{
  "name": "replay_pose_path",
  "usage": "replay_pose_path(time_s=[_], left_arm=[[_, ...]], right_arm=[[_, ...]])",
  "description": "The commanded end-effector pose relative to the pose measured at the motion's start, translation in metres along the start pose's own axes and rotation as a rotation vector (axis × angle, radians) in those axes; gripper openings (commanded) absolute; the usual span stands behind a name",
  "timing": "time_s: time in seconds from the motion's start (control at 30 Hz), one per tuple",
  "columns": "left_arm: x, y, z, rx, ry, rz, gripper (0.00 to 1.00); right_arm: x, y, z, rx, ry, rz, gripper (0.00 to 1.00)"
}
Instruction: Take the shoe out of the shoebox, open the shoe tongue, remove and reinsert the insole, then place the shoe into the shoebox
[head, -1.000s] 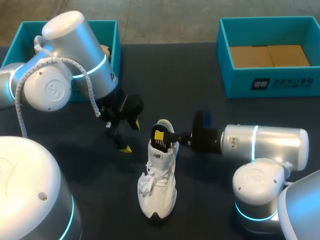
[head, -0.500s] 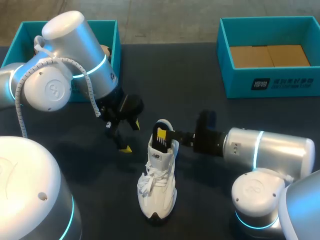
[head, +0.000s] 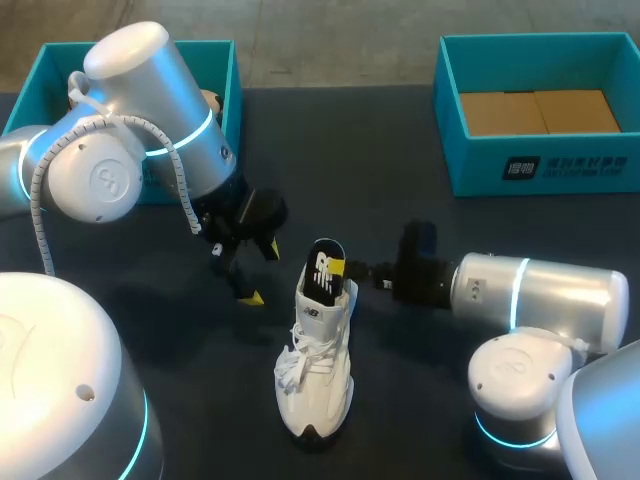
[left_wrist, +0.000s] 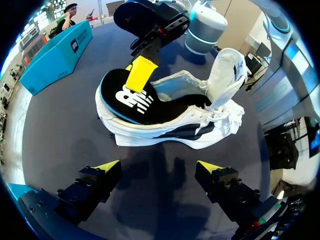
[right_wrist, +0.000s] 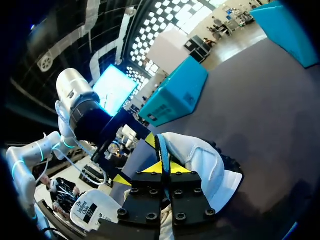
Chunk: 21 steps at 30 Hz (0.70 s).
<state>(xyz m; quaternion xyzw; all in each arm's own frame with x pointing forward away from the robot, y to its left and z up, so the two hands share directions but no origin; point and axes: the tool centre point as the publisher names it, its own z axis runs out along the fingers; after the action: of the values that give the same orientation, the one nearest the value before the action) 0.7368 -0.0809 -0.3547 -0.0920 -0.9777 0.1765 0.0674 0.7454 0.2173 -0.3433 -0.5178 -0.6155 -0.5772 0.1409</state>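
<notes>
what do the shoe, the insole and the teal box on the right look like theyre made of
Shoe: white mesh-like fabric, matte, with soft folds and creases.
Insole: probably foam with a black fabric top, thin and bending, teal edge.
Box: likely cardboard, smooth teal outside, bare brown floor inside.

Hidden and cut-off parts around the shoe and the two boxes

At the head view's upper left, the left arm (head: 150, 110) covers most of the left shoebox (head: 228, 75). A tan thing (head: 210, 100) by the box's inner wall shows too little to name. The right shoebox (head: 500, 165) is clipped by the frame's right edge. The insole (head: 324, 270) stands up from the heel of the shoe (head: 318, 370) with its lower end sunk inside, and the right gripper's fingertips meet its edge. In the right wrist view, that gripper's own body hides the shoe's forepart and most of the insole pinched between its tips.
</notes>
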Motion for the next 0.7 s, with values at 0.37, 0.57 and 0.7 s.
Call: replay_pose_path(time_s=[0.37,0.57,0.7], left_arm=[[0.001,0.0,0.0,-0.003,-0.002,-0.001,1.0],[0.001,0.0,0.0,-0.003,-0.002,-0.001,1.0],[0.001,0.0,0.0,-0.003,-0.002,-0.001,1.0]], right_arm=[[0.015,-0.025,0.005,0.176,-0.095,0.123,0.0],[0.014,-0.032,0.007,0.225,-0.097,0.15,0.0],[0.017,-0.026,0.007,0.199,-0.105,0.112,0.0]])
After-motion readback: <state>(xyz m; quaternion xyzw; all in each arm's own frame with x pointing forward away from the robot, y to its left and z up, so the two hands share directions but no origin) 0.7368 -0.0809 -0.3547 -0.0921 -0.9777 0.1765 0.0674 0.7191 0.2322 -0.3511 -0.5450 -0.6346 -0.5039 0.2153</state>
